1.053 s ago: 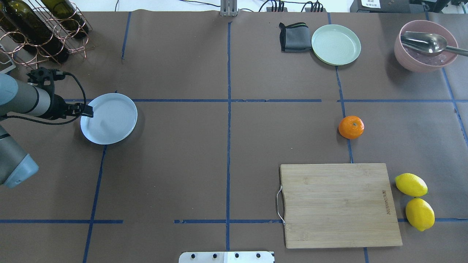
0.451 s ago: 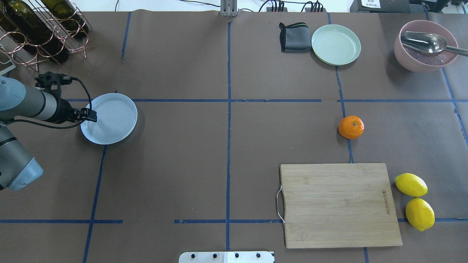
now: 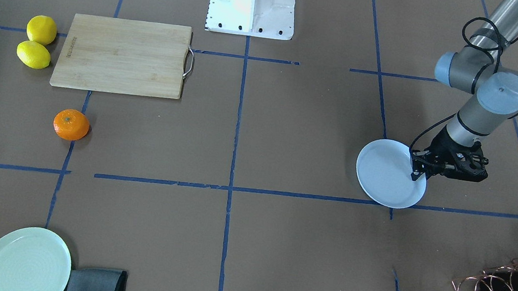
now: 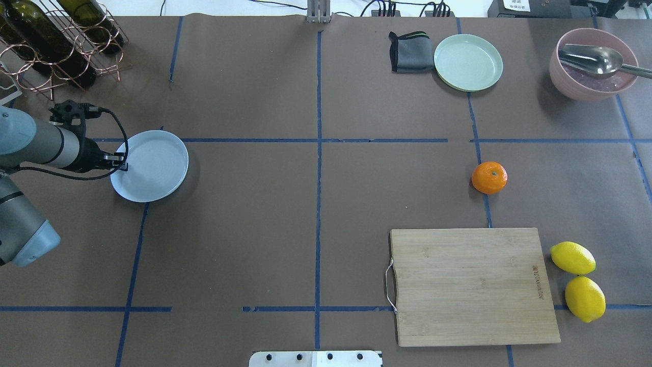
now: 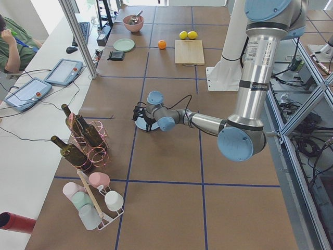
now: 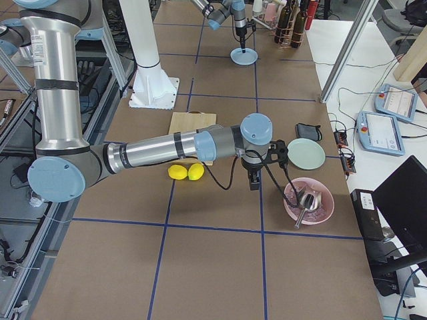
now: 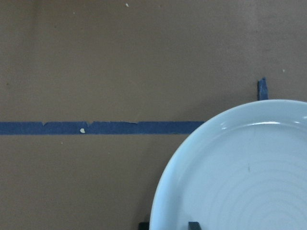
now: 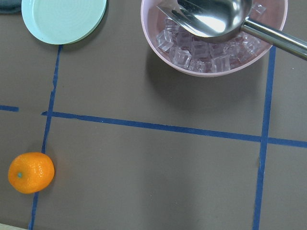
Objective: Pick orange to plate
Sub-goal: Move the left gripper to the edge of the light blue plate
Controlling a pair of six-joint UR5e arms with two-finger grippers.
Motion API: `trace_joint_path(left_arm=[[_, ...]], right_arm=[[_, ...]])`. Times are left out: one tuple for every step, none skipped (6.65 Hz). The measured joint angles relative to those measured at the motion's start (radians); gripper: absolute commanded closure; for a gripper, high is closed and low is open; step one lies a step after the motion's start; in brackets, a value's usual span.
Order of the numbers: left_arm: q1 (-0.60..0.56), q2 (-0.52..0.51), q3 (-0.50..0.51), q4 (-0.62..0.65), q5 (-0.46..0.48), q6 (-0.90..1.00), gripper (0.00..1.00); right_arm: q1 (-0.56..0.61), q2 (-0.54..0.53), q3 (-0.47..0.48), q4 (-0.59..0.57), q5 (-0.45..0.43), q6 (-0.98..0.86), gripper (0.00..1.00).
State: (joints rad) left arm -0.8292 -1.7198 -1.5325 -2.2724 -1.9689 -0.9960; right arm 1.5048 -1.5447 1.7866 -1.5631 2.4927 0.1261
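Place: robotics lab.
Signs: industrial robot arms, tape-gridded table, aluminium framing, control tablets, seated operator.

Open table all round orange. Nearest obstacle: cutting board on robot side, apart from it. Lemons just off board's right edge. Wide bare stretch between orange and plate. Plate's left rim taken up by left gripper and arm. Wine rack near, behind arm.

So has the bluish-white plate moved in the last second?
Yes, slightly: in the overhead view the plate has shifted left, away from the centre tape line, toward the left gripper.
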Motion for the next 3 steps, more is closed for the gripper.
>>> trace_joint_path(left_arm=[[-0.001,0.003,-0.012,0.002,-0.002,0.005,1.00],[-0.003,0.008,-0.025,0.004,-0.005,0.013,1.00],[-0.007,0.011,-0.045,0.006,-0.016,0.020,1.00]], right_arm=[[0.000,0.000,0.006,0.000,0.000,0.006,0.00],[0.000,0.000,0.012,0.000,0.002,0.011,0.00],[0.000,0.000,0.016,0.000,0.003,0.018,0.00]])
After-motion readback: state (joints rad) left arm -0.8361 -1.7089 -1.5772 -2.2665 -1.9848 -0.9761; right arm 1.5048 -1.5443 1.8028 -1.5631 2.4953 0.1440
